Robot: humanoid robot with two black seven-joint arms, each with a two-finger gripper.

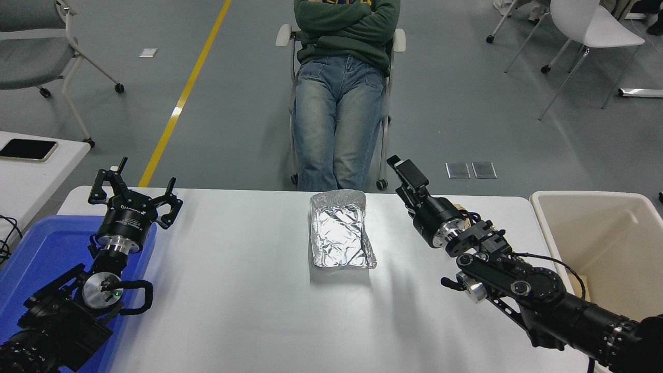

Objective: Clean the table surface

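One foil tray (342, 230) sits at the centre of your white desk (248, 300), toward its far edge, with a tan item also on it, partly hidden behind your right hand; the desk fills the lower frame. Your right hand (405, 175) hovers at the tray's two o'clock, near the far edge, turned side-on, so you cannot tell how wide it stands. Your left hand (133, 194) is parked at nine o'clock over the blue bin (36, 248), fingers spread wide, holding nothing. A beige bin (601, 243) waits at three o'clock; a seated person (344, 77) faces you at twelve. Risk, as a judgement: thin foil may crumple or skid off the far edge if you pinch one wall or push it, toward the person's legs. White lettering on the left wrist is too small to read; no other writing is legible.
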